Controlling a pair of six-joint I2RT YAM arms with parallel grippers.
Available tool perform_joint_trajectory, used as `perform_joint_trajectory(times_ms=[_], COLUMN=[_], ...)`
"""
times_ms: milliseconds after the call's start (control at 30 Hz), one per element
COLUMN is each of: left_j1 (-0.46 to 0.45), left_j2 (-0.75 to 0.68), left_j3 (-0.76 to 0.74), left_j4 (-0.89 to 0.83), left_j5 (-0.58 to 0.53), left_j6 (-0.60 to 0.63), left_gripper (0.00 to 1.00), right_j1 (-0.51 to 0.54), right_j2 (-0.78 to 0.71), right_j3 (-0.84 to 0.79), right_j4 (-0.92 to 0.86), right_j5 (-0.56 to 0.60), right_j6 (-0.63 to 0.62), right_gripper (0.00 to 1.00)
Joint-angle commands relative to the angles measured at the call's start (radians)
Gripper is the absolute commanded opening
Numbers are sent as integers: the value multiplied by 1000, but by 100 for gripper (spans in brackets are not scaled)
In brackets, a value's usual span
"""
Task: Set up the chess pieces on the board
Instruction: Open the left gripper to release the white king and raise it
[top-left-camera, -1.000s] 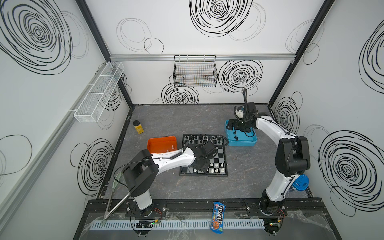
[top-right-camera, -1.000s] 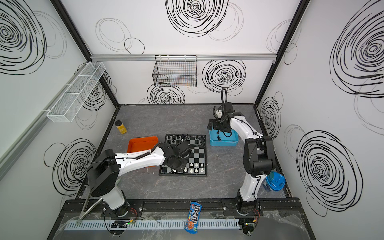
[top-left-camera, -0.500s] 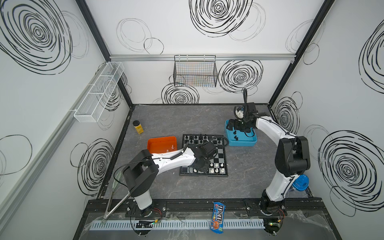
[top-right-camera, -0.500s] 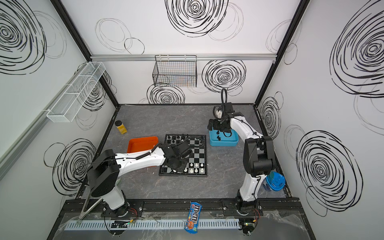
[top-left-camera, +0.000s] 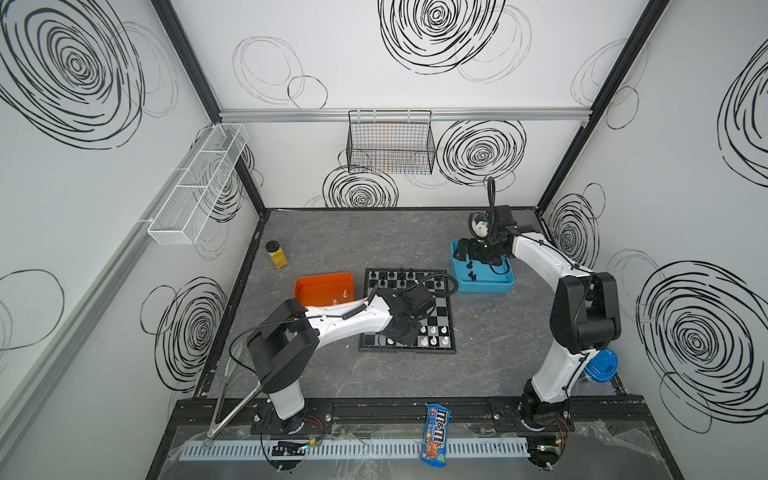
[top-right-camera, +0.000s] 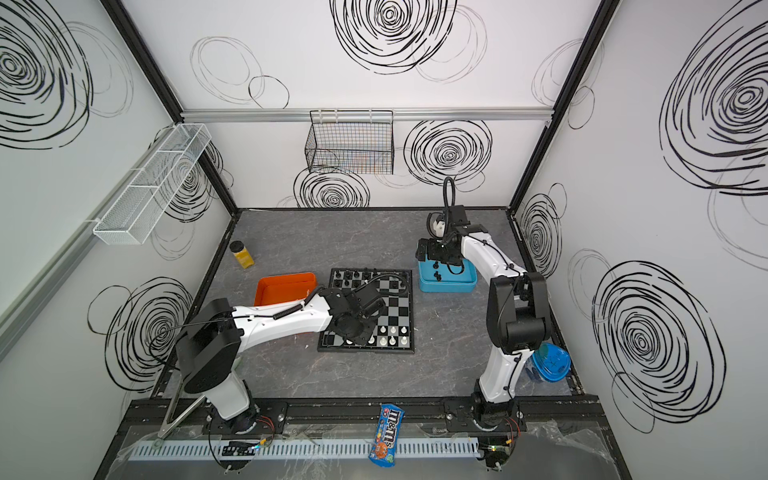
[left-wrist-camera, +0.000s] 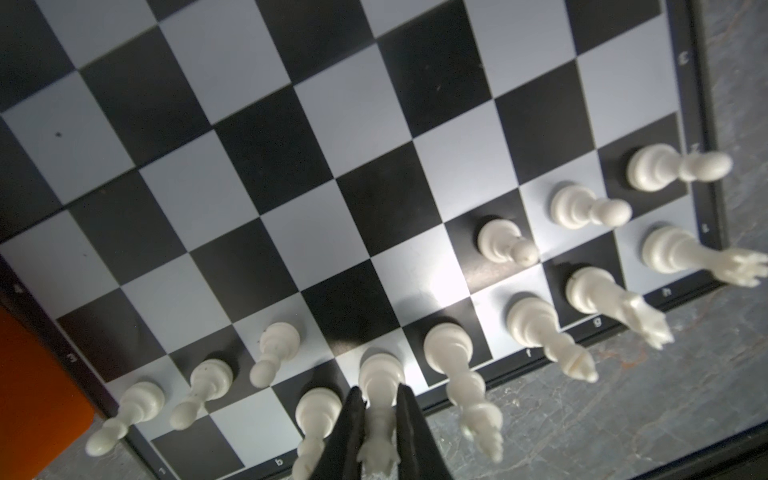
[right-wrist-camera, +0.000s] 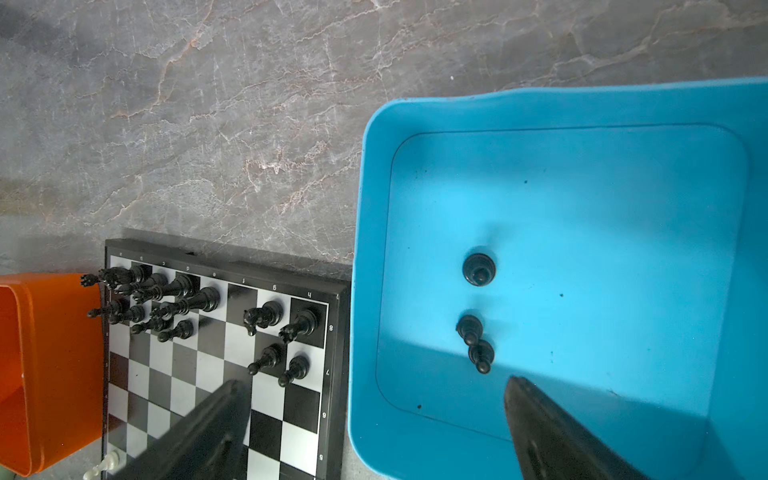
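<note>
The board lies mid-table, with the orange tray on its left and the blue tray off its far right corner. White chessmen stand along its two near rows and black ones along its far rows.

The left gripper is low over the near row. Its jaws are set narrowly against the stem of the white queen, which stands upright with its base on its square. How hard they press cannot be told. The queen's long axis runs straight up between the fingers, and the white king stands just to its right, so letting go probably calls for a straight lift.

The right gripper hangs wide open and empty above the blue tray. Two black pawns and a black bishop stand upright beneath it, nearer this arm.
</note>
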Motion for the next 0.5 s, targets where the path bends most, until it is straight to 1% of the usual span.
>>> perform_joint_trajectory(times_ms=[0, 67, 167, 467], left_j1=[-6, -5, -6, -6], left_j2=[16, 15, 13, 6], left_j3=[8, 10, 14, 38], left_j4=[-12, -14, -17, -40], left_j5=[-2, -4, -7, -18], left_j6=[0, 1, 2, 3], left_gripper=[21, 24, 27, 29], right_j1=[-5, -5, -5, -7], right_j2=[-29, -29, -28, -29], right_j3=[-6, -6, -5, -1], right_j4=[11, 10, 10, 10], right_j5=[6, 6, 5, 4], right_j6=[-13, -12, -15, -15], right_gripper=[100, 100, 100, 100])
